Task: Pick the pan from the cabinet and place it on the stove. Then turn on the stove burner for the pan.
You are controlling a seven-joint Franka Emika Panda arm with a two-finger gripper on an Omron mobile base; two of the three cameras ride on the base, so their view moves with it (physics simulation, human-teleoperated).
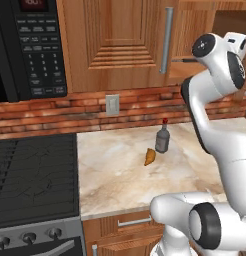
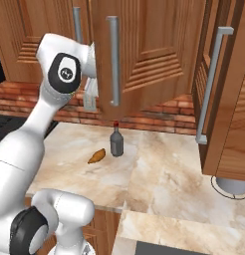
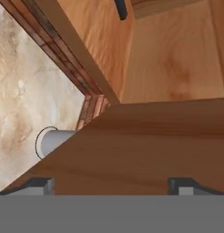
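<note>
The cabinet (image 1: 120, 40) hangs above the counter with only its right door swung open. A thin dark bar (image 1: 184, 60) sticks out of its shelf, apparently the pan's handle, and its tip (image 3: 120, 9) appears at the top of the hand view. The pan's body is hidden. My gripper (image 3: 110, 184) is open with nothing between its fingertips (image 3: 38, 184). It is raised to cabinet height, facing a wooden door panel and the bare cabinet interior. The stove (image 1: 35, 175) lies at the lower left, with round knobs (image 1: 29, 237) along its steel front.
A dark bottle with a red cap (image 1: 162, 137) and a small orange food item (image 1: 150, 156) stand on the marble counter (image 1: 115, 175). A grey round container (image 2: 231, 187) sits under the open right door (image 2: 219, 84). A black microwave (image 1: 25, 45) hangs above the stove.
</note>
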